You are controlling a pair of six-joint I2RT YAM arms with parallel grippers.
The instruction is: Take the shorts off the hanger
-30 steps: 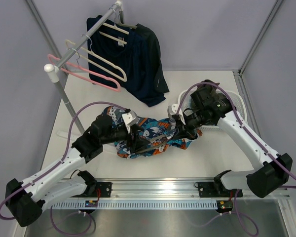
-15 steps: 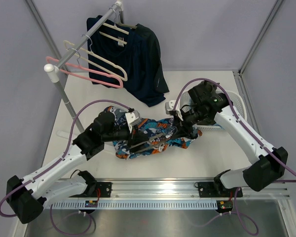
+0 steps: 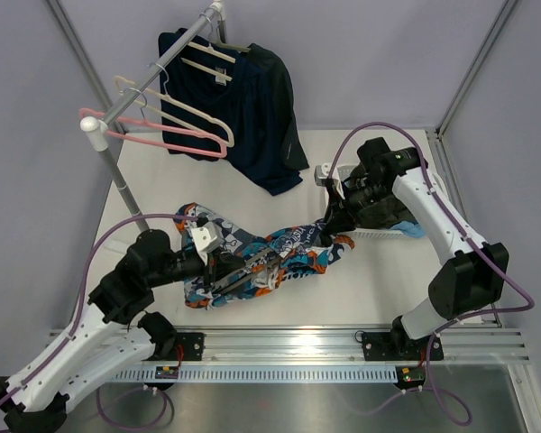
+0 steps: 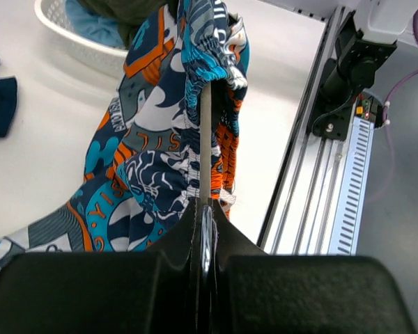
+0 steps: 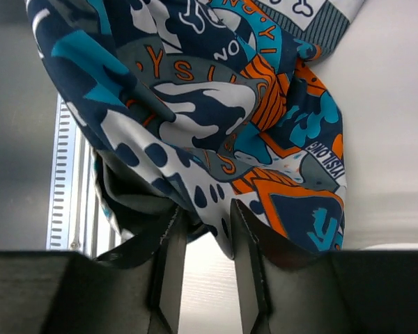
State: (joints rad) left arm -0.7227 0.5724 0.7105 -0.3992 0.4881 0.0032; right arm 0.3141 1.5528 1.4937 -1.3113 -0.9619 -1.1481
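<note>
The shorts (image 3: 275,260), patterned in blue, orange and white, lie stretched across the table between the two arms. A thin pale bar of the hanger (image 4: 205,139) runs through their waistband. My left gripper (image 4: 205,207) is shut on that bar's near end; from above it (image 3: 218,273) sits at the shorts' left end. My right gripper (image 5: 205,207) stands open at the right end of the shorts (image 5: 195,104), whose cloth drapes over its fingertips, with bare table showing between the jaws. In the top view the right gripper (image 3: 332,227) is beside the white basket.
A white basket (image 3: 389,233) with blue cloth stands at the right, partly under my right arm. A clothes rack (image 3: 117,106) at the back left carries empty pink and cream hangers (image 3: 167,142) and dark garments (image 3: 266,117). The metal rail (image 3: 279,347) runs along the near edge.
My left gripper has shut on the hanger bar and drawn back left, dragging the shorts with it. My right gripper has opened and moved toward the back of the table.
</note>
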